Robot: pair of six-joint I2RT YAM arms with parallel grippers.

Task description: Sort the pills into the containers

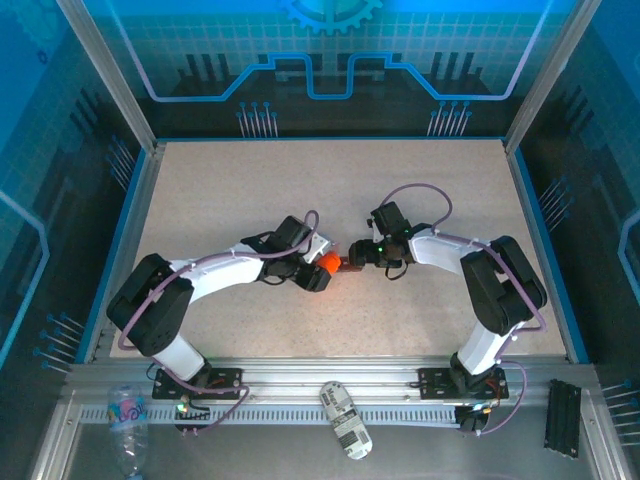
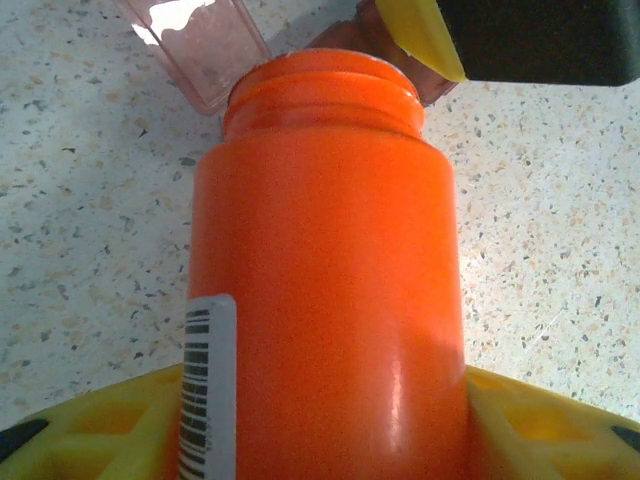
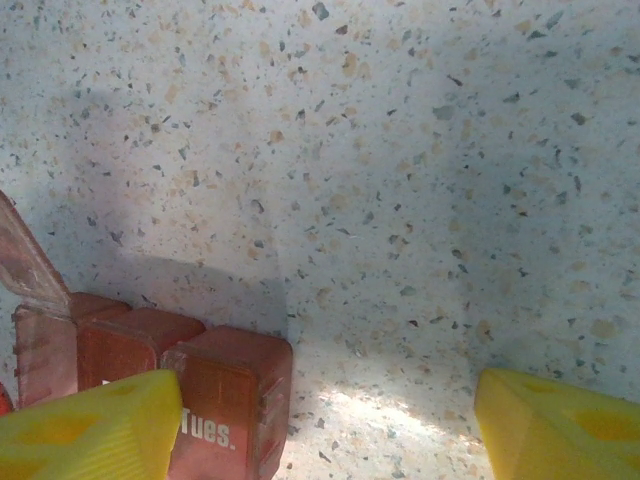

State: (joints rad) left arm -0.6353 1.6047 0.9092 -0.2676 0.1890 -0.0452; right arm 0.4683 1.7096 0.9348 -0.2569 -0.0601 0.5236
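Note:
An orange pill bottle [image 2: 330,250] with no cap and a barcode label is clamped between my left gripper's [image 2: 320,425] yellow fingers [image 2: 90,425]. Its mouth points at the dark maroon containers [image 3: 225,395], where one cell reads "Tues." and another cell's clear lid [image 2: 195,45] stands open. My right gripper [image 3: 330,430] is open just above the table, its left finger [image 3: 90,430] against the containers' end cell and part of that cell between its fingers. From above, the left gripper [image 1: 318,270], the bottle [image 1: 328,263] and the right gripper [image 1: 352,256] meet mid-table. The pills are hidden.
The speckled table [image 1: 330,190] stretches free behind and to both sides of the arms. Blue-edged walls [image 1: 140,190] close it in. Off the table, on the front rail, lie a labelled bottle [image 1: 346,420], a crumpled plastic bottle [image 1: 128,425] and a black strip [image 1: 562,415].

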